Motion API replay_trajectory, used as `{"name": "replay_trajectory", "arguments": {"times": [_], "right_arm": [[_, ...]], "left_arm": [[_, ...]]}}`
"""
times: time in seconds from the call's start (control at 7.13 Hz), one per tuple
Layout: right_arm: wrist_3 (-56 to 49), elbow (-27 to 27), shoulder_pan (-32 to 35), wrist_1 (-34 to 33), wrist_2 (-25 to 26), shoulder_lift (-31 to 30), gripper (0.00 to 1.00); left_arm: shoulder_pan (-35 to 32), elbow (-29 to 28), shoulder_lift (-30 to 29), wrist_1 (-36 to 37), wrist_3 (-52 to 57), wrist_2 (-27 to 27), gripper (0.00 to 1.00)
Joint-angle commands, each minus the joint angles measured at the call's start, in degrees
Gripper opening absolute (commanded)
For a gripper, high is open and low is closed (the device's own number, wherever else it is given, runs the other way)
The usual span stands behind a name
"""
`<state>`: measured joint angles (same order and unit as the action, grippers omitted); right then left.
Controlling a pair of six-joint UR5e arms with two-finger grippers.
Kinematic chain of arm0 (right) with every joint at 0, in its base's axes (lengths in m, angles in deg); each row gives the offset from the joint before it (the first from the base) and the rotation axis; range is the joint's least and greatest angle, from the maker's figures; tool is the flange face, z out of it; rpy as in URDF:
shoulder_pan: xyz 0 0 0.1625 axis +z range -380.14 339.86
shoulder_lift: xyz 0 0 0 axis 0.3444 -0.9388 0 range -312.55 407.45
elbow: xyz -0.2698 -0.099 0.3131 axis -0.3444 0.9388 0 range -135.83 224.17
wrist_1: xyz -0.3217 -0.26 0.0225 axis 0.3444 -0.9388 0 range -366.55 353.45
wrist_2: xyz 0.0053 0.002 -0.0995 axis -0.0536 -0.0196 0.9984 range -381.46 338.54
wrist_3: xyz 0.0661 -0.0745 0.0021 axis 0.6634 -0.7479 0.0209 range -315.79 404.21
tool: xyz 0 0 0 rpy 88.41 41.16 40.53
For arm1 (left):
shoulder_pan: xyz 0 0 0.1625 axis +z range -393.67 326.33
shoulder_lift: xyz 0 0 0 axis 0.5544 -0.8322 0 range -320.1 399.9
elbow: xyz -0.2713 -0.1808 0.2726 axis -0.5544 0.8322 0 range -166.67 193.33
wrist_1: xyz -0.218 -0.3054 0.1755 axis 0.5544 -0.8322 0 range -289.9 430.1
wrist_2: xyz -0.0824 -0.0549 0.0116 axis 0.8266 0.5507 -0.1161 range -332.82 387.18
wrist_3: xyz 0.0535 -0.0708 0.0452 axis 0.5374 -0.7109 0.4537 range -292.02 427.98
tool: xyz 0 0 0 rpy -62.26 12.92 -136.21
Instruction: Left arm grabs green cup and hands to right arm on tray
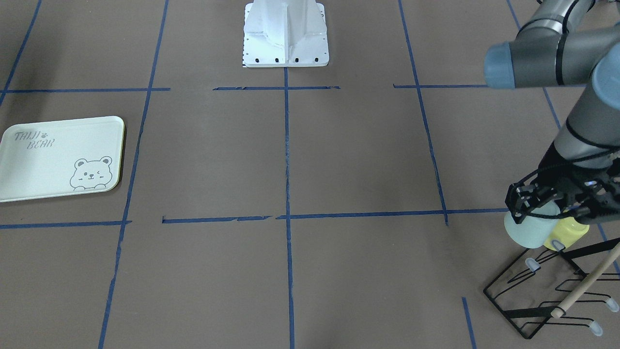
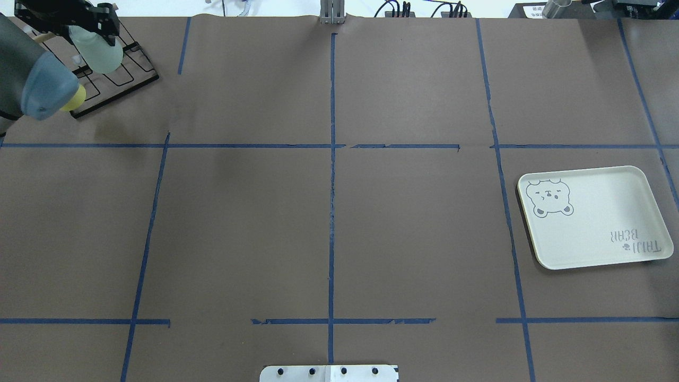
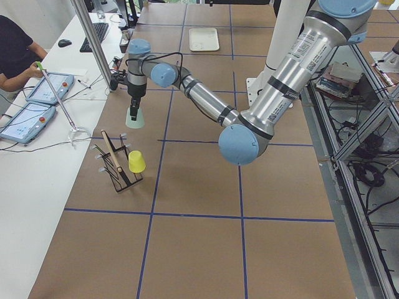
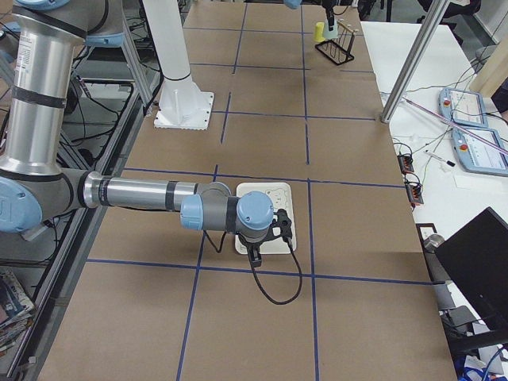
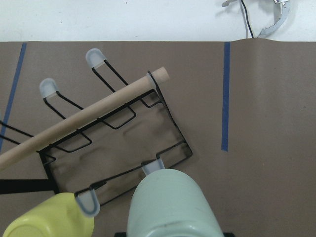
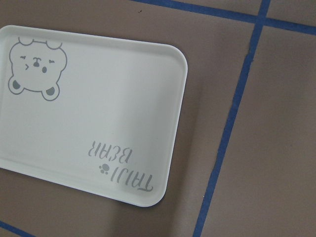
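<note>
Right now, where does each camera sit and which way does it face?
Front: across the table, facing the base; left arm at right.
Overhead: behind the base, looking forward and down; left gripper holds green cup.
Left side: table end, left arm near.
Right side: opposite end, right arm near, above tray.
Left wrist: down onto green cup, rack.
Right wrist: down onto tray.
Front and overhead share tray.

Silver-grey left arm [image 3: 280, 81], blue caps [image 3: 240, 143]

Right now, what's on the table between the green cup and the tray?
Nothing: in the overhead view only bare table and blue tape lines lie between cup and tray.
</note>
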<state>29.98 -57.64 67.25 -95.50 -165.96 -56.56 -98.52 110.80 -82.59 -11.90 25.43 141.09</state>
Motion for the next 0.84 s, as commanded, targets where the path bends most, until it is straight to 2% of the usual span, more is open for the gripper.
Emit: {"name": "replay_trajectory", "arguments": {"times": [0.0,0.14,0.28,0.42,0.7], "right_arm": [[0.00,-0.05,-0.03,0.00,-3.05,0.03,1.00],[0.09,-0.05,-0.12,0.09,-5.77,0.21,1.00],[0.61,-0.05,-2.38,4.00,-6.40,0.73,1.00],[7.31,0.03,-3.80,9.70,-6.32,0.74,1.00],[31.52,-0.05,-11.85,26.10,-4.84,2.14,1.00]], "left_arm": [[2.51,6.31,-0.03,4.22,-5.38,0.26,0.02],[8.19,6.84,-0.29,3.08,-16.40,0.17,0.02],[11.72,7.80,-0.38,-0.15,-24.34,0.17,0.02],[16.72,8.42,-0.56,-4.97,-32.94,0.00,0.02],[23.51,8.43,-0.82,-15.78,-47.73,-0.35,0.03]]}}
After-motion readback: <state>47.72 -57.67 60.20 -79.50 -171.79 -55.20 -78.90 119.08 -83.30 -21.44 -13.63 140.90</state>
